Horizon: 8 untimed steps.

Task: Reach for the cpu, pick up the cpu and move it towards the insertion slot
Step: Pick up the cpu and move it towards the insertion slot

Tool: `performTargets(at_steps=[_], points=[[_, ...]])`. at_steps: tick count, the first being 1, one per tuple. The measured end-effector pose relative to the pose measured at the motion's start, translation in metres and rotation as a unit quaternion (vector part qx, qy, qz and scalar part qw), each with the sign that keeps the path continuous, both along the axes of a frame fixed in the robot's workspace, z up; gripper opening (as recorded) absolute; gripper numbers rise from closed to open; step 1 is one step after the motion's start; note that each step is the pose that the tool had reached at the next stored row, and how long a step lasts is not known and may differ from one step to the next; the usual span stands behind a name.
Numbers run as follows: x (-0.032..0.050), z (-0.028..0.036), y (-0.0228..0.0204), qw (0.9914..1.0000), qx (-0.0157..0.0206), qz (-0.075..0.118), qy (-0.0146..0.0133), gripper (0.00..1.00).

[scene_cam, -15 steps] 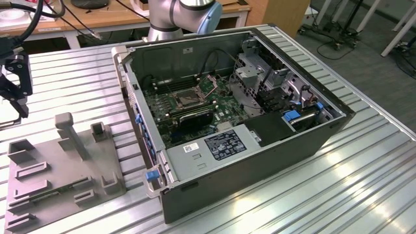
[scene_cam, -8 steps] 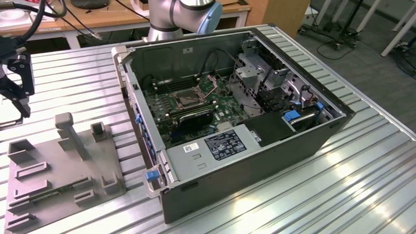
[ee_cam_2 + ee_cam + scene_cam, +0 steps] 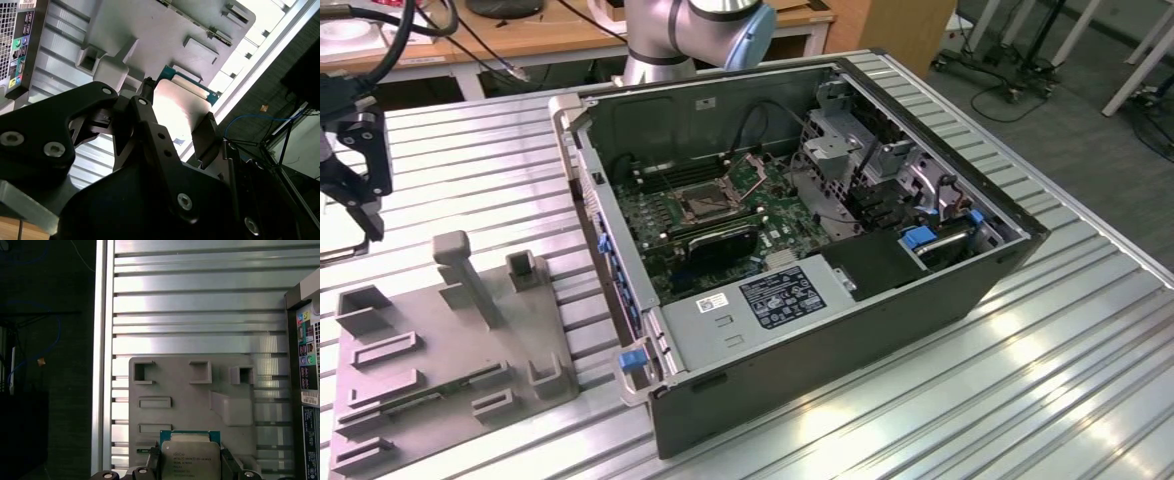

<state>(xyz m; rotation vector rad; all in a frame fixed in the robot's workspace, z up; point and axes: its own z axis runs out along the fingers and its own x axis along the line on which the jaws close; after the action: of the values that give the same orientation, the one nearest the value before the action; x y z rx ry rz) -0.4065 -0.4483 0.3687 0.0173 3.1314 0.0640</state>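
Observation:
In both wrist views the cpu [image 3: 190,456] [image 3: 181,107], a flat square chip with a pale metal top and a thin green edge, sits between the two black fingers [image 3: 153,461] of my gripper [image 3: 190,462] [image 3: 175,119]. The fingers press on its opposite sides and hold it above the grey plastic tray [image 3: 200,400]. In the exterior view my gripper [image 3: 367,205] hangs at the far left, above the table and beyond the tray [image 3: 440,350]. The insertion slot [image 3: 700,205], a metal-framed socket on the green board, lies inside the open computer case [image 3: 854,320], well to the exterior view's right of my gripper.
The tray carries several raised blocks and posts [image 3: 460,270]. The case's side wall [image 3: 594,230] stands between the tray and the board. Drive cages and cables [image 3: 854,160] crowd the case to the socket's right. The ribbed metal table [image 3: 1067,380] stretches around, its edge [image 3: 102,365] near the tray.

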Motion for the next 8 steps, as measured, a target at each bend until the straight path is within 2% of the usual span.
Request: performTargets(at_steps=[8], points=[[0.0,0.0043,0.0,1.0,0.0001,0.0,-0.0001,0.55]])
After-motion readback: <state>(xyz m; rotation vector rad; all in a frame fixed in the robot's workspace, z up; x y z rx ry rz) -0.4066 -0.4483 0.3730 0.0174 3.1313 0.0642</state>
